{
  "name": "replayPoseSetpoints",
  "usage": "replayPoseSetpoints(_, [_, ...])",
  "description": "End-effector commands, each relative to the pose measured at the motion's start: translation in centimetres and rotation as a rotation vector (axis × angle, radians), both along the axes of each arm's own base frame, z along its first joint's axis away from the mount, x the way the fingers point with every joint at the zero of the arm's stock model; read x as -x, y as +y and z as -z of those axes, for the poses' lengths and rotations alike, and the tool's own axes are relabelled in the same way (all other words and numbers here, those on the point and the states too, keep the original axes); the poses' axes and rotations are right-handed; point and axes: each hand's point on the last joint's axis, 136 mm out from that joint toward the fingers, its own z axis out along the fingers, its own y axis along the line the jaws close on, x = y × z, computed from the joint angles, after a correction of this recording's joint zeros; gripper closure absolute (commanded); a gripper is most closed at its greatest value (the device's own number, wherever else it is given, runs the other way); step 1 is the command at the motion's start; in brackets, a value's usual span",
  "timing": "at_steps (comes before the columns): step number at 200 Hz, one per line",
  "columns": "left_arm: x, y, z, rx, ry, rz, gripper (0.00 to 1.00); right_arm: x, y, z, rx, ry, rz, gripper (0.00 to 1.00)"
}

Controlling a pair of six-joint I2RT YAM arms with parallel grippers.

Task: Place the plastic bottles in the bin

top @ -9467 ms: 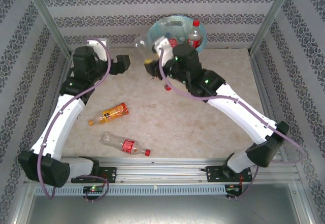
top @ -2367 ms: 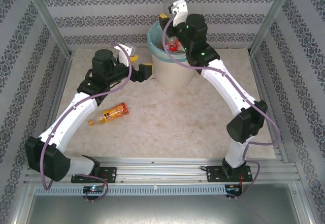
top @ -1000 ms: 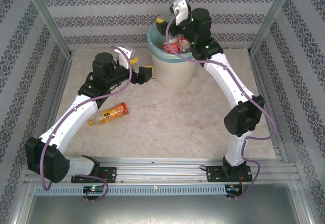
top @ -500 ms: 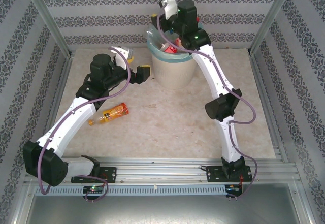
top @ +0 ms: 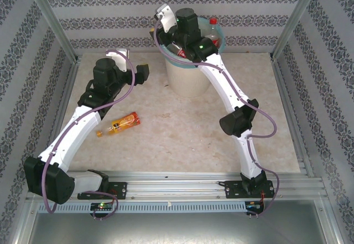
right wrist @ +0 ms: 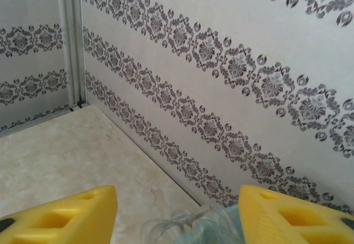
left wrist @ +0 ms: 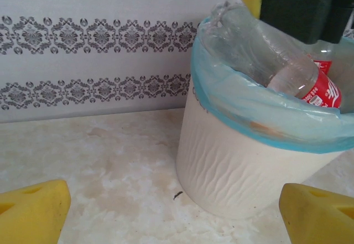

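The bin (top: 191, 77) stands at the back of the table with its turquoise liner folded over the rim. Several plastic bottles lie inside, one with a red cap (top: 213, 21). A clear bottle with a red label (left wrist: 287, 72) rests across the bin's (left wrist: 238, 161) top. Its clear end (right wrist: 188, 227) shows between my right gripper's (right wrist: 177, 216) parted yellow fingers, untouched. That right gripper (top: 158, 29) hovers over the bin's left rim. An orange bottle (top: 120, 124) lies on the table at the left. My left gripper (top: 144, 72) (left wrist: 177, 216) is open and empty, left of the bin.
Patterned walls (top: 166, 0) and metal posts (top: 52, 22) close in the table on three sides. The left back corner (right wrist: 72, 103) is well away from my right gripper. My right arm's elbow (top: 237, 122) hangs over the table's middle right.
My right gripper has swung left across the bin's top to its left rim, and its fingers have spread farther apart. My left gripper has pulled back from the bin.
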Motion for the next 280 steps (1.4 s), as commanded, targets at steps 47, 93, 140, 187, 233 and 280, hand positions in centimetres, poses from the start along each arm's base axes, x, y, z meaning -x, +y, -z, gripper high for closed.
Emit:
replayPoseSetpoints(47, [0.1,0.8,-0.2,0.025,0.004,-0.028,0.03,-1.8,-2.6,2.9,0.064,0.068,0.079,0.51])
replayPoseSetpoints(93, [0.1,1.1,-0.2,0.023,0.003,-0.036,0.03,-2.2,-4.0,6.4,0.127,0.143,0.1,0.54])
replayPoseSetpoints(140, [-0.1,1.3,0.1,0.031,0.015,-0.038,0.03,-2.7,-5.8,8.1,0.143,0.19,0.143,0.57])
replayPoseSetpoints(187, [-0.1,1.5,0.1,0.031,0.014,-0.041,0.03,-2.3,-6.5,9.7,0.114,0.257,0.144,0.62])
replayPoseSetpoints(233, [-0.1,1.4,0.1,0.035,0.015,-0.038,0.03,-1.4,-8.0,12.6,0.128,0.341,0.168,0.65])
replayPoseSetpoints(280, [0.0,1.4,0.0,0.036,0.012,-0.036,0.03,1.1,-9.7,15.2,0.086,0.387,0.148,0.66])
